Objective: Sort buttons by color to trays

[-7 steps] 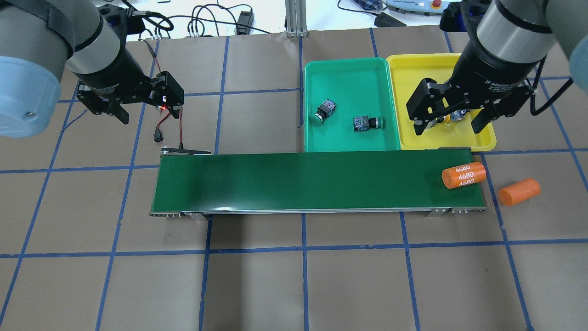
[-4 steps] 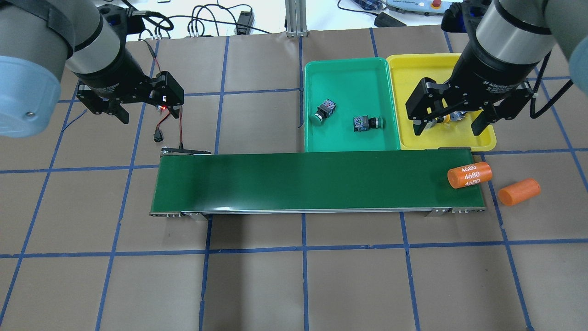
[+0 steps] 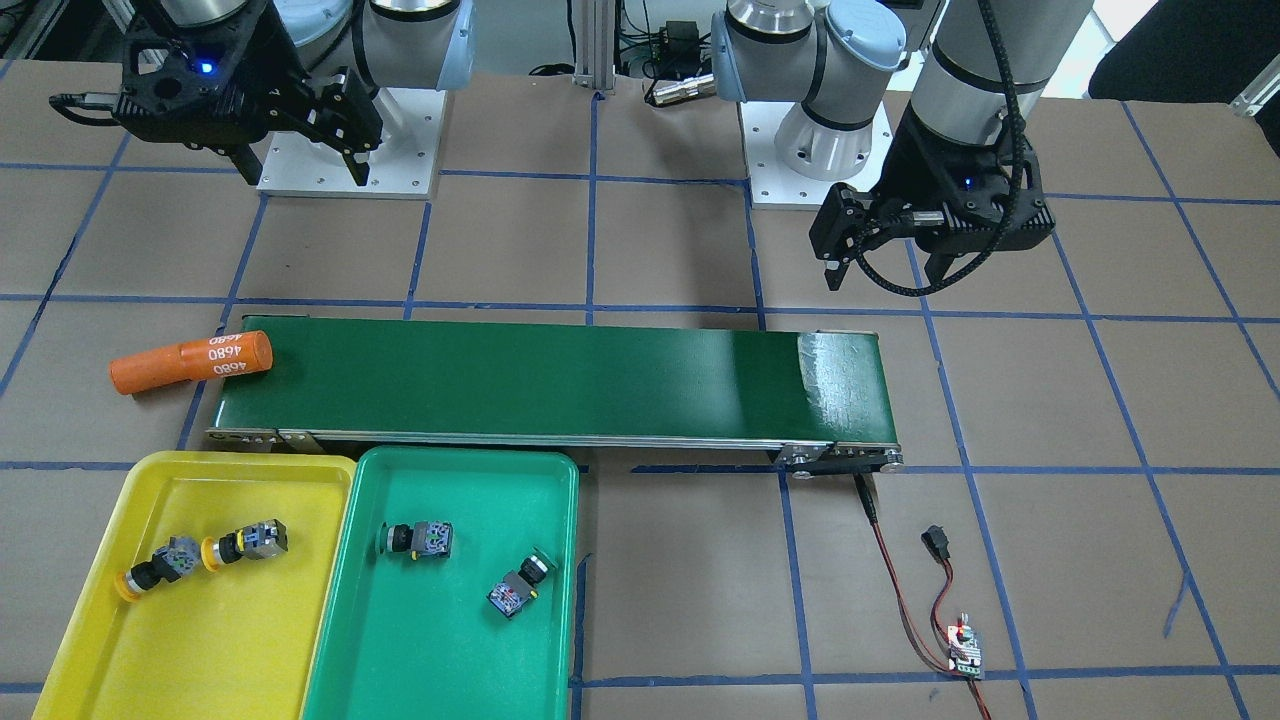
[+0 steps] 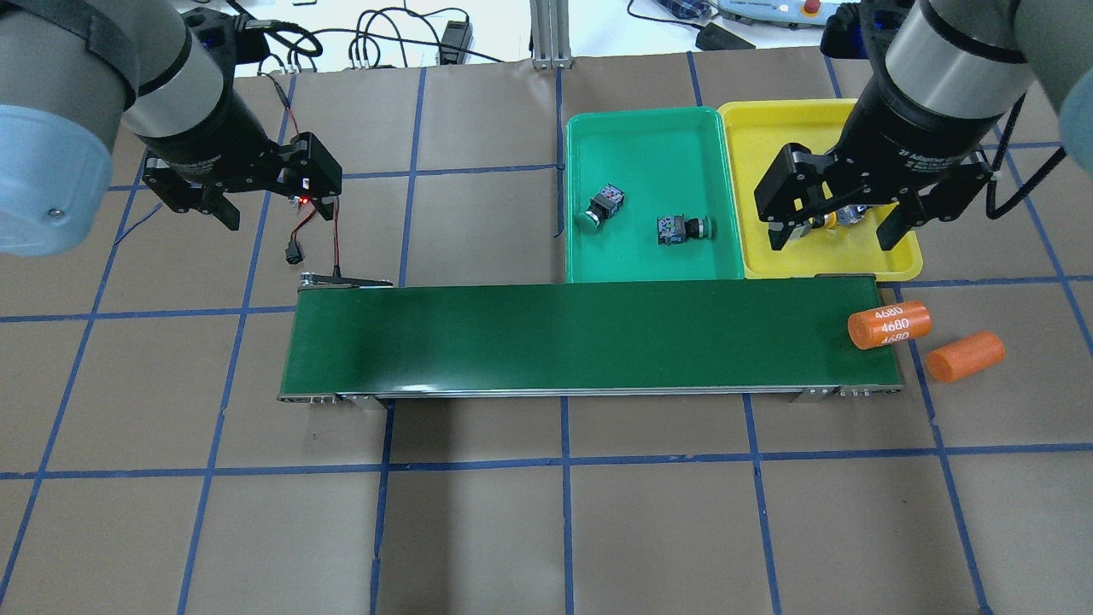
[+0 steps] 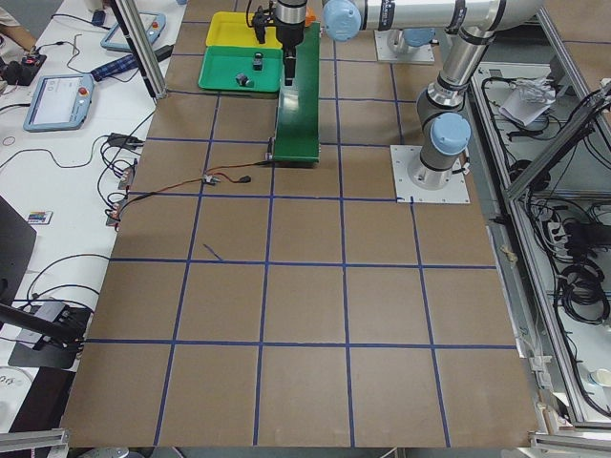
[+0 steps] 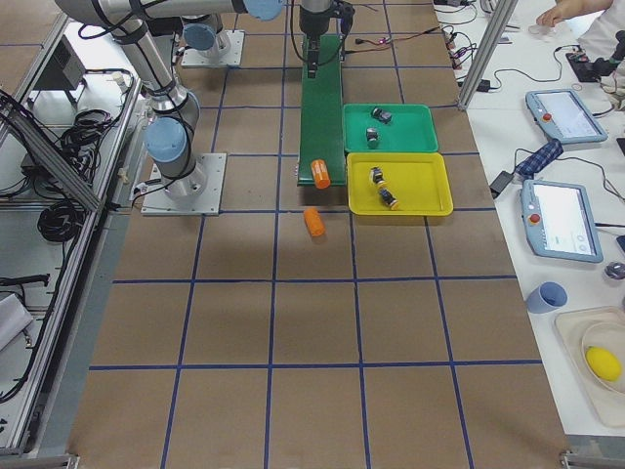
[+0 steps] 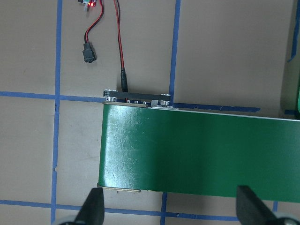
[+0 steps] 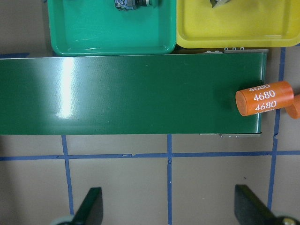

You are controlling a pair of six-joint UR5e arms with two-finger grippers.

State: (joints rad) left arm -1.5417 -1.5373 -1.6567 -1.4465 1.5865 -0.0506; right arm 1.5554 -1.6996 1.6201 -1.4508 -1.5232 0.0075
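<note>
The left arm (image 4: 162, 85) and the right arm (image 4: 948, 60) both reach forward with wrists turned straight down, so the left gripper (image 4: 275, 212) and the right gripper (image 4: 832, 243) hang in the air, each with its two fingers spread wide apart.

The left arm (image 4: 162, 94) and right arm (image 4: 948, 60) are silver-grey tubes with pale blue joint caps (image 4: 43, 171), bolted to white screw-dotted base plates (image 3: 340, 160) at the front-facing view's top, while the left end effector (image 4: 277, 213) and right end effector (image 4: 832, 241) are black with white lettering (image 4: 931, 158) and small blue lights (image 3: 205, 68).
</note>
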